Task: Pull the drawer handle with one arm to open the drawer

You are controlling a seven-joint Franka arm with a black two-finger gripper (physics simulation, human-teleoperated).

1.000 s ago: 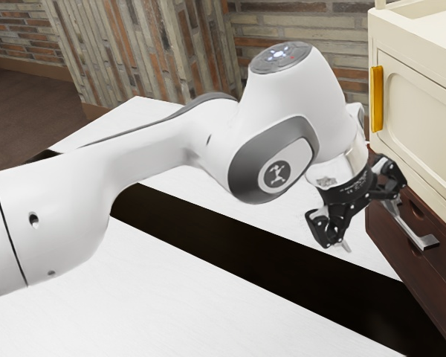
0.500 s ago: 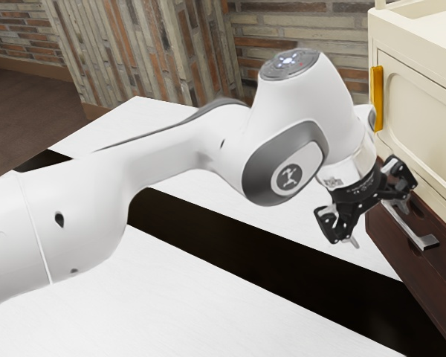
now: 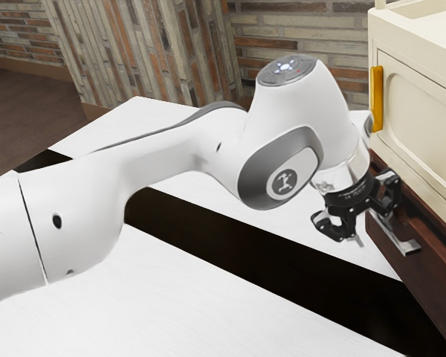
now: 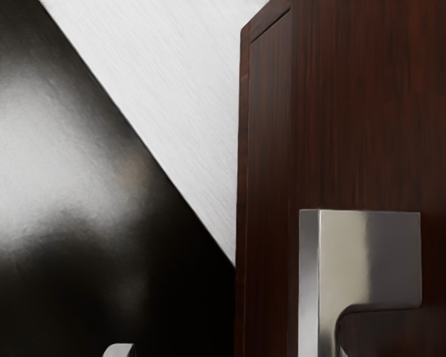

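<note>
Handle (image 3: 409, 248) shifted outward, long axis running along drawer front (image 4: 349, 111), hand (image 3: 373, 230) spread apart

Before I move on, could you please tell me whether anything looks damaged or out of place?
Nothing stands out: no spill or damage shows. The drawer looks slightly ajar, which fits the opening task, with my gripper at its metal handle.

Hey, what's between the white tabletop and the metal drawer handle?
In the wrist view, bare dark brown wood lies between the white tabletop and the metal drawer handle.
</note>
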